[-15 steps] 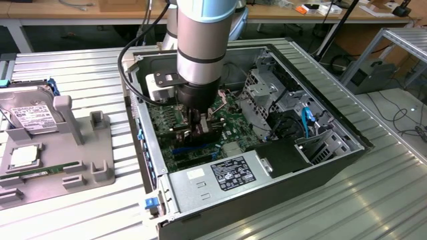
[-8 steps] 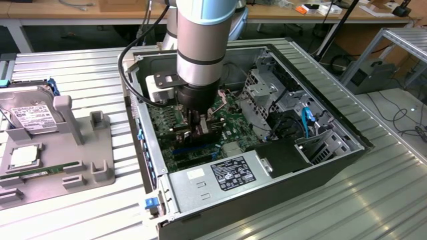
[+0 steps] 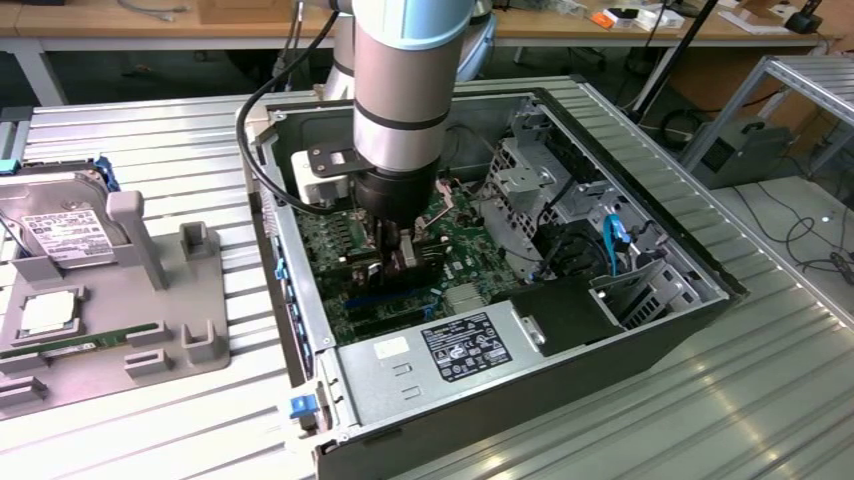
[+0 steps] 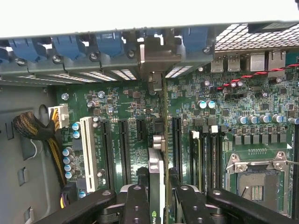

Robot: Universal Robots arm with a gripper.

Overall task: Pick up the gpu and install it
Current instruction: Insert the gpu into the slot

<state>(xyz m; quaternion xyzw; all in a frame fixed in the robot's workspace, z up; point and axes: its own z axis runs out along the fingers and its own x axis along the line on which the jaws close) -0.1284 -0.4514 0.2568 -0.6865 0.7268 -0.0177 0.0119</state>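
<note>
In the wrist view the gripper (image 4: 159,196) has its two black fingers (image 4: 136,205) closed on the gpu (image 4: 158,175), a thin card held on edge between them. The card's edge runs away from the camera toward the metal bracket (image 4: 156,56) at the rear slot wall of the case. Black expansion slots (image 4: 124,149) lie on either side of the card on the green motherboard (image 4: 219,107), and a white slot (image 4: 87,151) stands further off beside a braided cable bundle (image 4: 35,130). On the other side sit the memory slots (image 4: 210,154) and the bare CPU socket (image 4: 254,179). Beyond, blue slot latches (image 4: 110,42) line the case wall.

In the exterior view the power supply (image 3: 441,350) lies nearest, inside the open computer case (image 3: 654,330). Behind it the arm (image 3: 400,90) stands nearly vertical, reaching straight down into the case, gripper (image 3: 398,262) low over the board. A metal drive cage (image 3: 527,185) stands to the exterior view's right of the arm. A grey parts stand (image 3: 134,300) with a hard drive (image 3: 60,235) rests on the table, to the exterior view's left of the case.
</note>
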